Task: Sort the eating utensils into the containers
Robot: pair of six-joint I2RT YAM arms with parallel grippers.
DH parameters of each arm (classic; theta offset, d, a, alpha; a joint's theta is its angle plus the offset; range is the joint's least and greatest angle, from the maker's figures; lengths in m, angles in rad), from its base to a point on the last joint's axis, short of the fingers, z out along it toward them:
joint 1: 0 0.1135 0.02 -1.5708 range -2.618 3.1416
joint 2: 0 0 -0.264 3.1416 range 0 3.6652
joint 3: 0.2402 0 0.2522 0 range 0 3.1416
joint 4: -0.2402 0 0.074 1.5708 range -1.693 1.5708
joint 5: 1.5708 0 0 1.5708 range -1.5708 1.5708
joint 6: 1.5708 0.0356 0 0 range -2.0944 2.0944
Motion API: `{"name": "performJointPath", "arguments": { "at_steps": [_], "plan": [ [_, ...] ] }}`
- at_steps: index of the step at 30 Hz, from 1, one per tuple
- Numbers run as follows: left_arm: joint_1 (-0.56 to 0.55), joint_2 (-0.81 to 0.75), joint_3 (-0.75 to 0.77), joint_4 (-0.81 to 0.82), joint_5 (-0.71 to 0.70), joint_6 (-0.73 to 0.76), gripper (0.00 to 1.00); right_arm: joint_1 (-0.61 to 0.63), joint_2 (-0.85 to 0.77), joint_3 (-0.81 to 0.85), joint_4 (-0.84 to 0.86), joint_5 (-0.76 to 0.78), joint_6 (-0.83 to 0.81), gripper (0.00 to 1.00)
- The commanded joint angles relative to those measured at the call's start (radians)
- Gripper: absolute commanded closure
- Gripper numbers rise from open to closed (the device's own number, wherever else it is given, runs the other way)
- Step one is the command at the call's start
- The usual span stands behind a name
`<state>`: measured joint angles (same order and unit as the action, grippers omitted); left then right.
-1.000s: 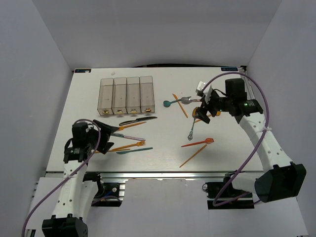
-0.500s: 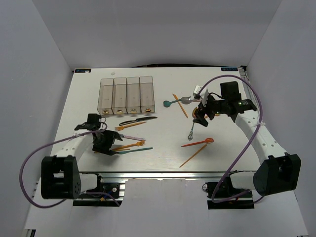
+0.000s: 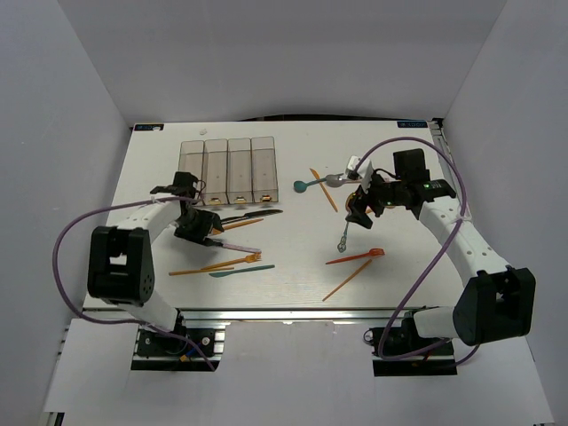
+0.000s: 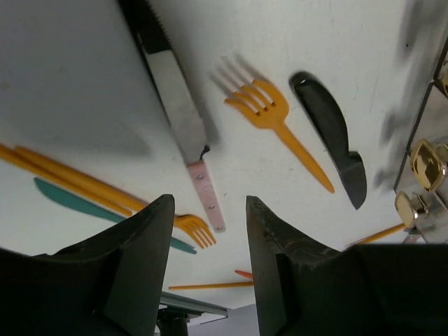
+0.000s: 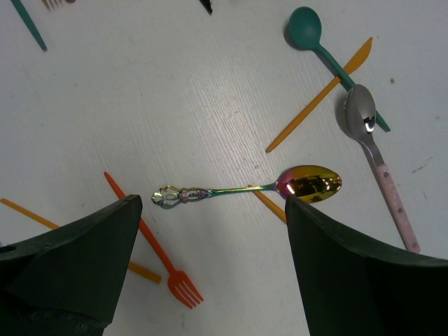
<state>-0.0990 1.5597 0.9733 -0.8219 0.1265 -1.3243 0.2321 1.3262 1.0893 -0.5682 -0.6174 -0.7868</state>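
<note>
Four joined clear bins (image 3: 227, 169) stand at the back left. My left gripper (image 3: 193, 227) is open and empty just in front of them, over a cluster of utensils. The left wrist view shows the gripper (image 4: 210, 210) above a pink-handled knife (image 4: 183, 115), an orange fork (image 4: 271, 116), a black knife (image 4: 330, 137), a teal knife (image 4: 66, 198) and a second orange fork (image 4: 193, 228). My right gripper (image 3: 359, 211) is open and empty; in the right wrist view (image 5: 210, 203) it straddles a rainbow metallic spoon (image 5: 308, 183). A red fork (image 5: 152, 245) lies nearby.
A teal spoon (image 5: 309, 29), an orange knife (image 5: 320, 96) and a silver spoon with a pink handle (image 5: 365, 120) lie crossed beyond the right gripper. A long orange stick (image 3: 348, 280) lies toward the front edge. Gold knobs (image 4: 427, 164) sit on the bin fronts.
My left arm has turned and lowered over the utensil cluster. My right gripper has shifted slightly down over the rainbow spoon.
</note>
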Motion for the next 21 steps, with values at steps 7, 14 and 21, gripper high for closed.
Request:
{"name": "performJointPath", "arguments": {
  "at_steps": [7, 14, 21],
  "plan": [
    [-0.064, 0.123, 0.113, -0.01, -0.007, 0.022, 0.44, -0.043, -0.01, -0.023, 0.053, -0.025, 0.02, 0.11],
    [-0.094, 0.137, 0.059, -0.013, -0.01, 0.01, 0.47, -0.062, 0.002, -0.017, 0.059, -0.027, 0.026, 0.11],
    [-0.108, 0.212, 0.019, -0.002, -0.034, 0.01, 0.51, -0.066, 0.011, -0.016, 0.065, -0.033, 0.034, 0.11]
  ]
}}
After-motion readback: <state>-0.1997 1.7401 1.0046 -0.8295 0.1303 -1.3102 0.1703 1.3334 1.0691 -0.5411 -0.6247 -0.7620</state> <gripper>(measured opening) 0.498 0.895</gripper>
